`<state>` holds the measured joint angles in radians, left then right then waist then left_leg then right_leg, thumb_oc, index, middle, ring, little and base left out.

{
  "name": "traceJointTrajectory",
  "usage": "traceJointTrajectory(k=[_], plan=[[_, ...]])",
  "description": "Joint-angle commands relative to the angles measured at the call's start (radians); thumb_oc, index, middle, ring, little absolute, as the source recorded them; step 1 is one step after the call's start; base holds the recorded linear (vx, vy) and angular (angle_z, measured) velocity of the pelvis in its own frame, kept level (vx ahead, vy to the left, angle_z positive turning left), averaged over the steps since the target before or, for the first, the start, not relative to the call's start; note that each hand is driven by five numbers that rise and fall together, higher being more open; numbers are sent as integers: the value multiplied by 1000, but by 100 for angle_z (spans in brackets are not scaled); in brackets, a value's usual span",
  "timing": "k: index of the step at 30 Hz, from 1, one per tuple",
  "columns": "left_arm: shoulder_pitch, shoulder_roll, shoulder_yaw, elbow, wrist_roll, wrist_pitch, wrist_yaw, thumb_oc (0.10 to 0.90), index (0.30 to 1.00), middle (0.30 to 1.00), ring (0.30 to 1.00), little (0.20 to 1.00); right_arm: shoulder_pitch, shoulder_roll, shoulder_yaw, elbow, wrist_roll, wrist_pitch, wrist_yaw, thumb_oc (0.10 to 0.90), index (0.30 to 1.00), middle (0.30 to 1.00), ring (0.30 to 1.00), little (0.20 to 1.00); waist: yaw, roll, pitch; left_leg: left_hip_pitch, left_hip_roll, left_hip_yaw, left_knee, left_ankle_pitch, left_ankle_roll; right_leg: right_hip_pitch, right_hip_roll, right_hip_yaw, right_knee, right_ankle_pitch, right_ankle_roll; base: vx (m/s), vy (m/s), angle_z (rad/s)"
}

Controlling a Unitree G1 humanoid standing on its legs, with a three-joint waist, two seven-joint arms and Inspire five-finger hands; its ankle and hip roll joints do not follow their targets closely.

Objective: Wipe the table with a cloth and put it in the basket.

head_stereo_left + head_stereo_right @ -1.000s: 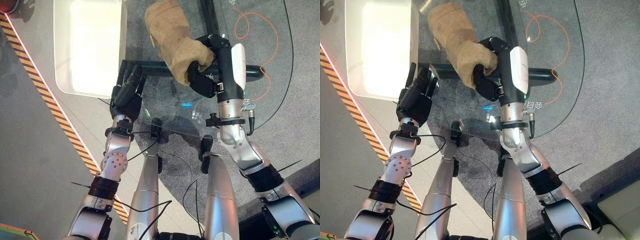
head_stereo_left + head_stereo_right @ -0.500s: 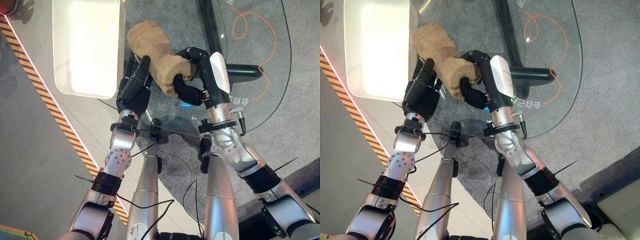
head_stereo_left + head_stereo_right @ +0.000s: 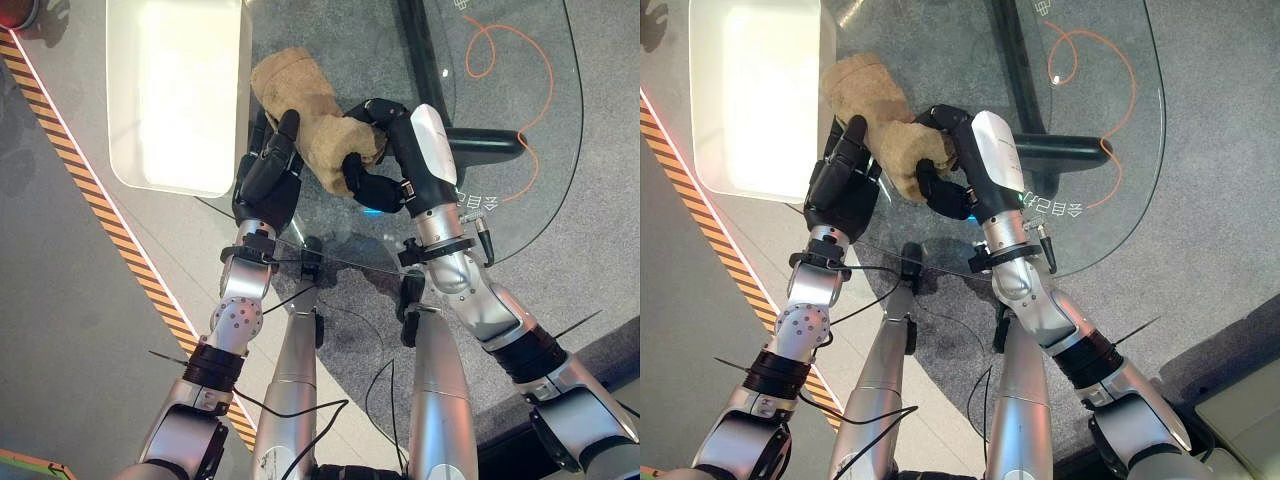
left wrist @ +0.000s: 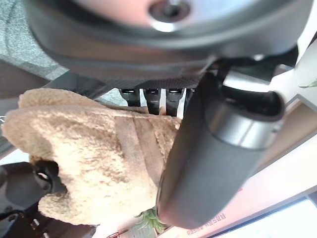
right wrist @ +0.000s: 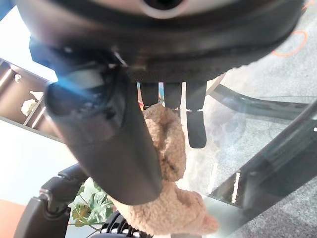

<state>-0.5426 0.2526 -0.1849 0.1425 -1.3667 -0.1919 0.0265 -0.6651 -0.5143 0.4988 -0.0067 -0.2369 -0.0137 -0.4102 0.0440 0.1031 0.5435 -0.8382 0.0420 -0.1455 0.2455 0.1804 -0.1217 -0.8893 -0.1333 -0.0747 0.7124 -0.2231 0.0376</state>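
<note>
The tan cloth [image 3: 305, 110] is held bunched above the glass table [image 3: 520, 150], and the right hand [image 3: 385, 160] is gripping its near end, with fingers curled over the top of the fabric and the thumb tucked under it. The rest of the cloth is trailing away from that hand toward the white basket [image 3: 175, 95], which is sitting just beyond the table's edge on the far side of the left hand [image 3: 268, 175].

The left hand is reaching in beside the right one. Its thumb is lying up along the cloth's side and its fingers are extending under or behind the bundle, fairly straight in the left wrist view, so it is touching the fabric rather than clamping it.

This looks like a handover, or the end of a wipe toward the basket side. To do it well, the left hand should be closing thumb and fingers fully around the thick middle of the bundle before the right hand is loosening at all. The loose far end is hanging nearest the basket's rim, so keeping the cloth clear of the glass while carrying it over should be keeping it from dragging or snagging there.
</note>
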Motion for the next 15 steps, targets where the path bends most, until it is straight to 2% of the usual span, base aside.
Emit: traceJointTrajectory(k=[1,6,15], plan=[[-95,15,32,-111,-4,-102,-95,800,900,900,900,900,-151,32,14,-161,-56,-114,5,100,300,300,300,200,-6,-42,-23,53,-112,140,76,-145,125,65,60,-44,-291,187,18,0,0,0],[-87,8,47,-127,-5,-129,-104,800,900,900,900,900,-148,28,14,-157,-68,-114,26,100,300,300,300,200,-3,-44,-23,54,-114,136,76,-146,125,65,62,-45,-289,187,18,0,0,0],[-98,9,48,-128,33,-109,-82,800,900,900,900,900,-172,10,36,-161,-85,-122,78,100,300,300,300,200,-1,-47,-23,50,-116,133,75,-145,124,62,63,-48,-292,188,19,0,0,0]])
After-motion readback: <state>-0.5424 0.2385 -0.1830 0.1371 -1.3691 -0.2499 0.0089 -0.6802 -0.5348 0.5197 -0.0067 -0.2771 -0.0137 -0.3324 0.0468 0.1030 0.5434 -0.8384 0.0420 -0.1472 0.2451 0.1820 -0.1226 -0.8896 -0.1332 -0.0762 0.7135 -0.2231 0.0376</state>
